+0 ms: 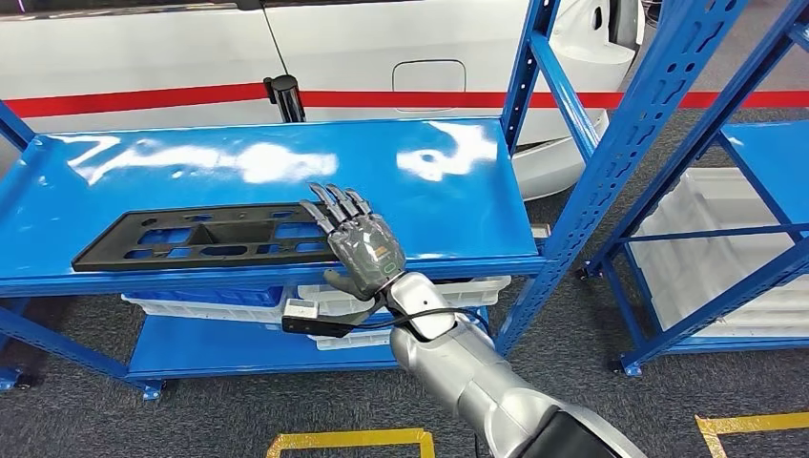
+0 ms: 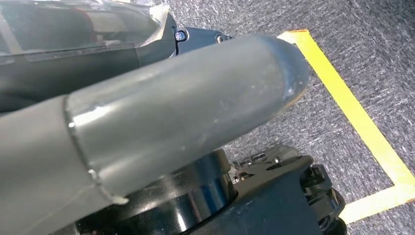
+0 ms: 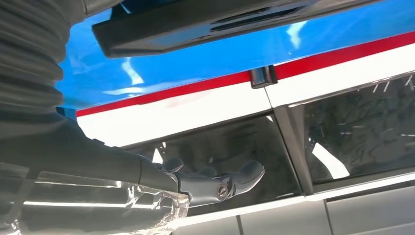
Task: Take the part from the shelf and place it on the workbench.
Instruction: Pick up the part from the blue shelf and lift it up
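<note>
From the head view, the black part [image 1: 205, 236] lies flat along the front edge of the blue shelf [image 1: 286, 157], its long side running with that edge, not yet lifted. The right hand [image 1: 353, 246] reaches over the shelf's front edge at the part's right end, fingers extended and slightly apart above it, thumb below the shelf lip; whether it touches the part cannot be told, and it grips nothing. White bins [image 1: 410, 291] sit on the level beneath, and a white car [image 1: 382, 57] stands behind. The left wrist view looks down past the left hand [image 2: 161, 117] at grey carpet [image 2: 372, 44] with yellow tape [image 2: 352, 107]; its fingers' state cannot be told. The right wrist view shows the fingers [image 3: 244, 174] spread free, the part [image 3: 205, 22] nearby. Grasp, lift, carry and placing all remain.
</note>
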You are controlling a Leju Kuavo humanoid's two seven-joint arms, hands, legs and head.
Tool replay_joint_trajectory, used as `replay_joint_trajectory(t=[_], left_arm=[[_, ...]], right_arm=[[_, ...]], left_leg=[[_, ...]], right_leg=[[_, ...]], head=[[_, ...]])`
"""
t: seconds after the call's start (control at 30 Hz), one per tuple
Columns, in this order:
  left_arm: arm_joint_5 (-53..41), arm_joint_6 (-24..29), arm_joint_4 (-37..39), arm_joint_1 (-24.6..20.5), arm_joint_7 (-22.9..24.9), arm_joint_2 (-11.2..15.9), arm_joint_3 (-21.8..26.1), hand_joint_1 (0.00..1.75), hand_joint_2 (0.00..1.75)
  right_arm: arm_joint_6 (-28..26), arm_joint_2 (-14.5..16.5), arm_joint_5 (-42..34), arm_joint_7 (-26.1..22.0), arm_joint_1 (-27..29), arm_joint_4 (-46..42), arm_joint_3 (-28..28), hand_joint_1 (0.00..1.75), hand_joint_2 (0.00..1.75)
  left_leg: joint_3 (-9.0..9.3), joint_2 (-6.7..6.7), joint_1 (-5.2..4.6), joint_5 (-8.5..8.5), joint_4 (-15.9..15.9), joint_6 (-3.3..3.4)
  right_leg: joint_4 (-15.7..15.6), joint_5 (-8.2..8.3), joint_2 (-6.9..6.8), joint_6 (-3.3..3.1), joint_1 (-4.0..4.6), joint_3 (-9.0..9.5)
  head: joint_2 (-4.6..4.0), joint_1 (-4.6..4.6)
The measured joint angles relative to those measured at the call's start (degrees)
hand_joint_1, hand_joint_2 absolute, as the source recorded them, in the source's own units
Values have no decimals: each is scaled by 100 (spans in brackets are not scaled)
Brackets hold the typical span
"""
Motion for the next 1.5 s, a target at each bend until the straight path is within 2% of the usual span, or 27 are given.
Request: replay_joint_trajectory(t=[0.13,0.37,0.83,1.1,1.27,1.43,1.5], left_arm=[[-20,-43,0,-14,-23,2,-9,0,0],[-14,-189,0,-106,24,3,-42,0,0],[169,-322,0,-203,116,17,-49,0,0],[275,-295,2,-203,37,39,-49,0,0],[337,-261,10,-197,-8,62,-46,0,0],[471,-246,21,-167,-70,87,-26,0,0],[535,-237,26,-156,-96,90,-9,0,0]], right_arm=[[0,-8,331,-27,99,55,-502,0,175],[0,-21,627,-150,241,84,-1064,0,175],[-1,7,981,-346,416,88,-1714,0,175],[0,13,768,-395,429,88,-1731,0,175],[-1,16,484,-395,435,88,-1610,0,175],[-2,18,-21,-301,465,72,-1213,0,175],[-9,17,-294,-241,458,53,-954,0,175]], left_leg=[[0,0,0,0,0,0],[0,0,0,0,0,0],[0,0,0,0,0,0],[-2,-2,-16,-3,4,2],[-6,-4,-35,-17,17,26],[11,3,-27,-18,-5,103],[68,20,12,19,-83,156]], right_leg=[[0,0,0,0,0,0],[0,0,0,0,0,0],[0,0,0,0,0,0],[-2,1,-1,2,-16,2],[-2,2,-1,9,-36,4],[-5,-8,-1,43,-38,7],[221,-141,-7,45,-20,-94]], head=[[0,1],[0,-1],[0,0],[0,0],[0,-1],[0,-3],[0,8]])
